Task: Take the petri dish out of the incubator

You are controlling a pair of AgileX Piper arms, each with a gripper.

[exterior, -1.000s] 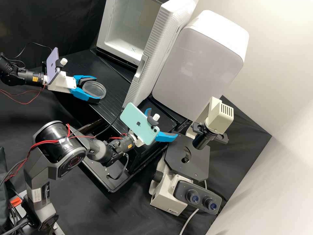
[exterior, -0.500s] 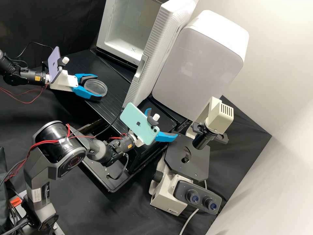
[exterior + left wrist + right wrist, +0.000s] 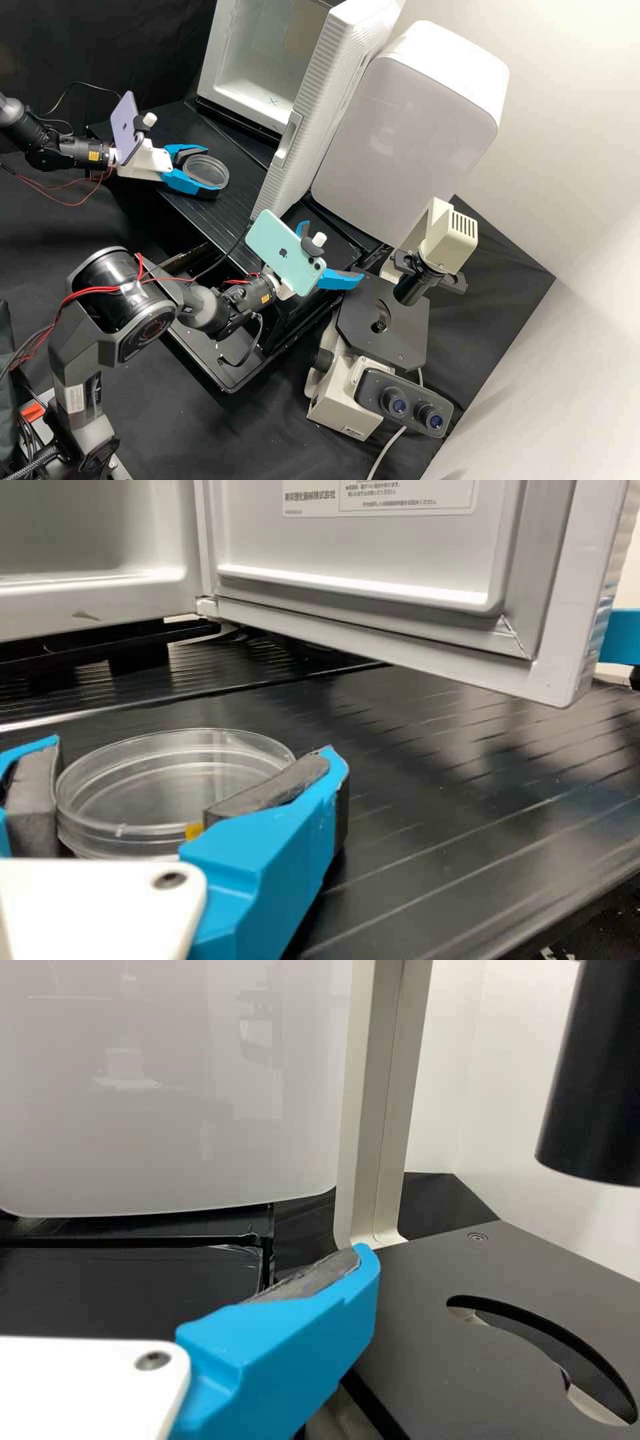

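Observation:
The clear petri dish (image 3: 208,172) (image 3: 165,780) sits between the blue fingers of my left gripper (image 3: 200,170) (image 3: 180,772), which is shut on it. It is held low over the black ribbed tray (image 3: 227,213), just in front of the white incubator (image 3: 257,60). The incubator's door (image 3: 320,100) (image 3: 400,580) stands swung open, and its chamber looks bare. My right gripper (image 3: 347,278) hangs at the near edge of the microscope stage (image 3: 383,323) (image 3: 500,1290), away from the dish.
A large white housing (image 3: 413,127) stands right of the open door. The microscope (image 3: 373,393) with its black objective tube (image 3: 595,1070) occupies the front right. Black cloth covers the bench around the tray.
My left gripper has carried the dish up and to the right, nearer the incubator opening. The right arm has not moved.

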